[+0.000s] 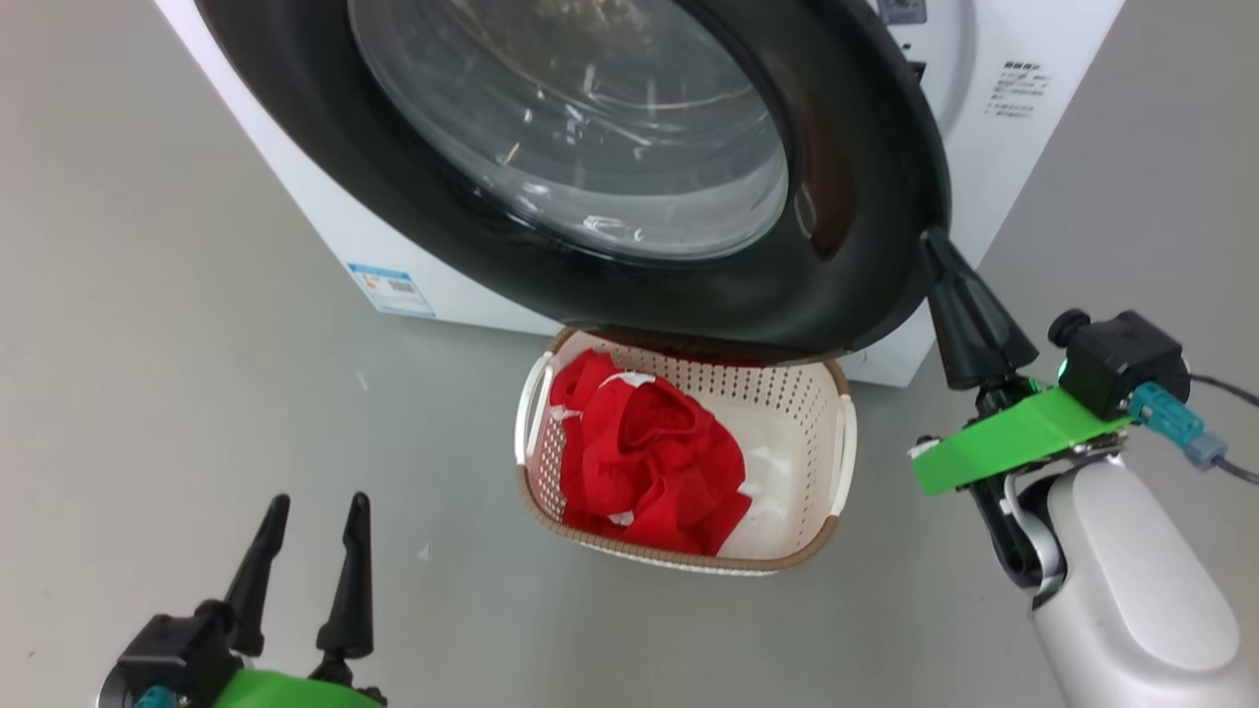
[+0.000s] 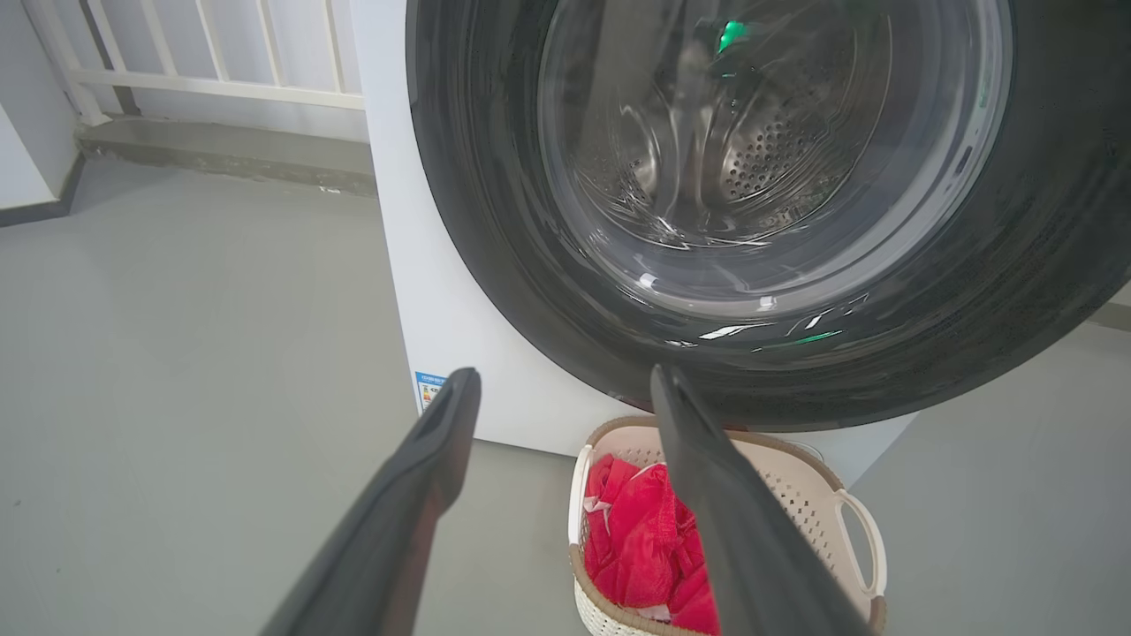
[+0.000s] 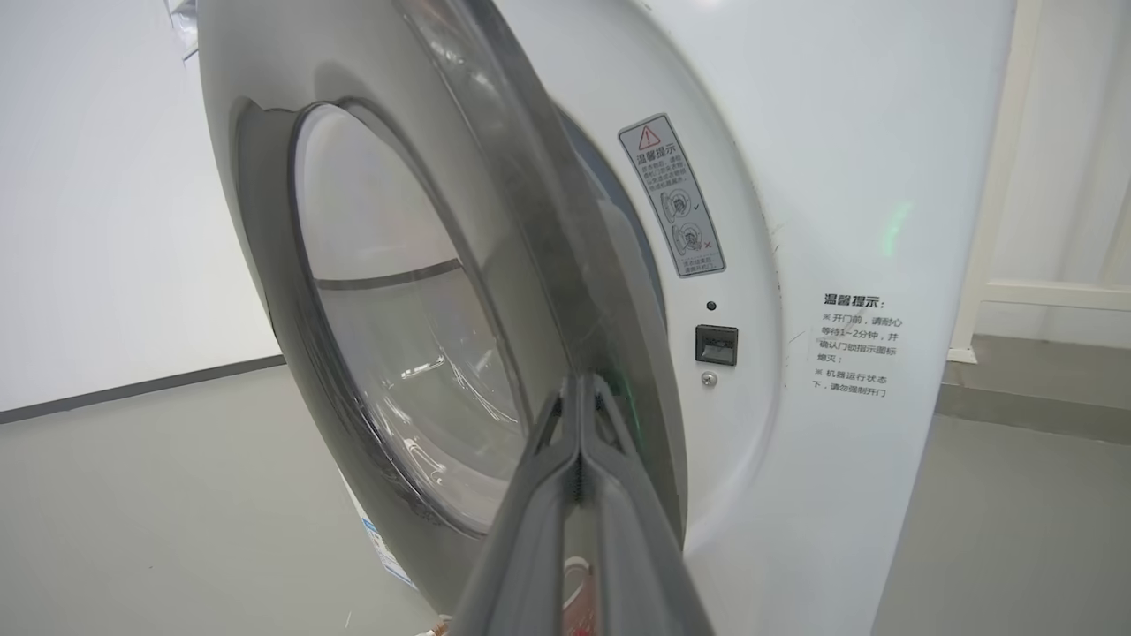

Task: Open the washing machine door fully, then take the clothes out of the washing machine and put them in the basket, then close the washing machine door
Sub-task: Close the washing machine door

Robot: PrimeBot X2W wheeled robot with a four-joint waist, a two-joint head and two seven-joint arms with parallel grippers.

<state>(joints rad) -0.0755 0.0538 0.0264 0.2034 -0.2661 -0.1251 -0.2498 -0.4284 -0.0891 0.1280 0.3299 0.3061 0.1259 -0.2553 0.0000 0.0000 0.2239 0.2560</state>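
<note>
Head view: right gripper (image 1: 932, 241), fingers pressed together and empty, tip at the rim of the glossy black-rimmed round glass washing machine door (image 1: 866, 197). Below-left of it, red fabric clothes (image 1: 649, 462) lie in the cream perforated plastic basket (image 1: 689, 562).
Left wrist view: left gripper (image 2: 565, 375) spread, empty, door ahead.
Right wrist view: tip against the door edge.
Door likely stiff, hinged, slick, so push the rim's free edge.

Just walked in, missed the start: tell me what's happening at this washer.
The red clothes lie in the basket in front of the washing machine. The right gripper, shut, touches the edge of the washing machine door, which stands ajar, probably to push it closed. The left gripper hangs open, holding nothing.
</note>
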